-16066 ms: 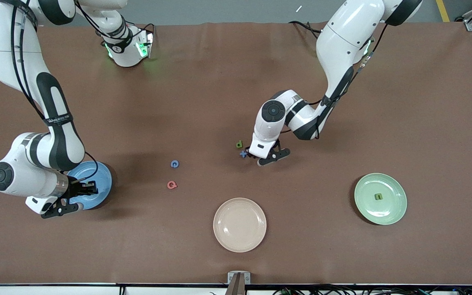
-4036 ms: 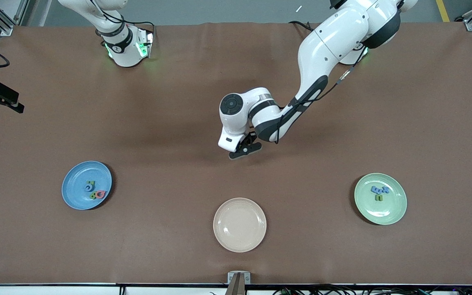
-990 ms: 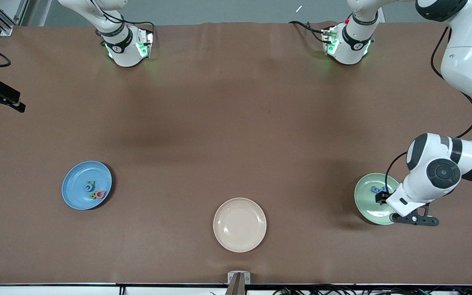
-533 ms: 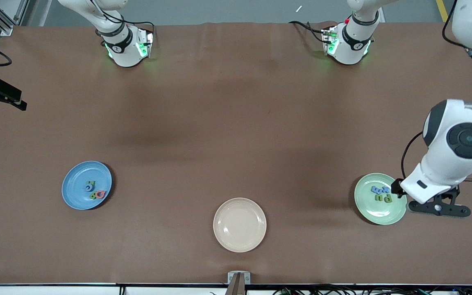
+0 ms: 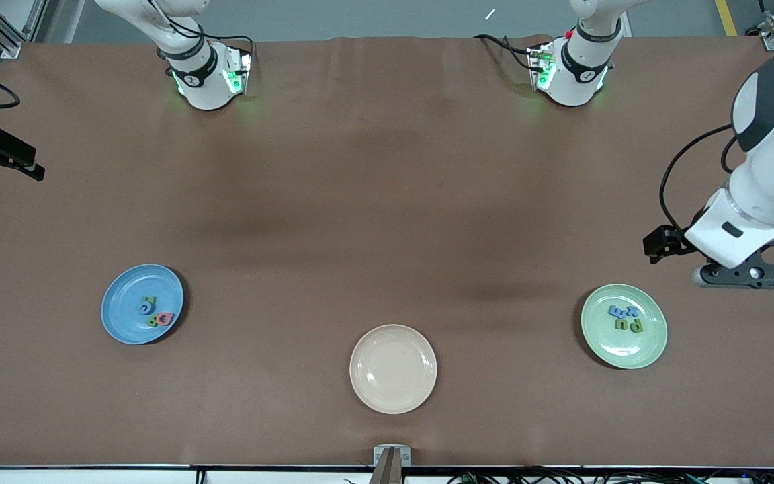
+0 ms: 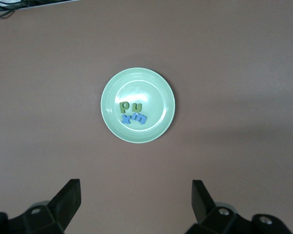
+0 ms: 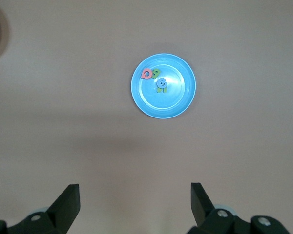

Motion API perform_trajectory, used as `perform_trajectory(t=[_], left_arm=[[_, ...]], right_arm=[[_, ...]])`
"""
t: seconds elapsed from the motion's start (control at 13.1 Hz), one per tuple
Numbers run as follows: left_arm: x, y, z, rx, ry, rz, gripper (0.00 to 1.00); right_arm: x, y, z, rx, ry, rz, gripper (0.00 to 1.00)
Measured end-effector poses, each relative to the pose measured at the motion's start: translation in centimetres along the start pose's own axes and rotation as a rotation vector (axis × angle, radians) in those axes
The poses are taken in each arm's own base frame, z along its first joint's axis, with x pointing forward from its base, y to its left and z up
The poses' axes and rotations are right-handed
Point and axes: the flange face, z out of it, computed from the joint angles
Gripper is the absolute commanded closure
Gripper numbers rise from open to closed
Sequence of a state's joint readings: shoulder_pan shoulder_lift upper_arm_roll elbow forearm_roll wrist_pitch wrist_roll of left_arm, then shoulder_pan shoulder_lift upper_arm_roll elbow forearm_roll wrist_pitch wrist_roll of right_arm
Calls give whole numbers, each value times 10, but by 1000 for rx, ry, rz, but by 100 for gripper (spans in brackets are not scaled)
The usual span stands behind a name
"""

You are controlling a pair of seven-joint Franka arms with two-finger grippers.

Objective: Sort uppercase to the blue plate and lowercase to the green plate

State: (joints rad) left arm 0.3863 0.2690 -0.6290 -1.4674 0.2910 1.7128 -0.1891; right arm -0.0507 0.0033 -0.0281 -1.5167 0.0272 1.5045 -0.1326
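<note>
**Letters sorted onto both plates, claws empty**

The blue plate (image 5: 118, 316) sits at the lower left of the front frame and holds the capitals (image 5: 156, 312): blue, green and pink-red pieces clustered together. The green plate (image 5: 649, 343) sits at the lower right and holds the small letters (image 5: 625, 318), two green and two blue, touching. A cream plate (image 5: 393, 369) lies between them, lower in frame. The left claw (image 5: 750, 275) hangs spread wide and empty at the right edge, above the counter (image 5: 387, 202). The right claw (image 7: 134, 207) is also spread wide and empty.
</note>
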Motion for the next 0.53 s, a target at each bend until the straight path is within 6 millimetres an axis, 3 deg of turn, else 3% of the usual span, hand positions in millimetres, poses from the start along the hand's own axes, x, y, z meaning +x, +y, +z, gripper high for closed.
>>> perform_trajectory(t=[0.53], left_arm=[[-19, 12, -40, -48, -34, -5, 0]], right_arm=[[0, -1, 0, -1, 3, -2, 0]])
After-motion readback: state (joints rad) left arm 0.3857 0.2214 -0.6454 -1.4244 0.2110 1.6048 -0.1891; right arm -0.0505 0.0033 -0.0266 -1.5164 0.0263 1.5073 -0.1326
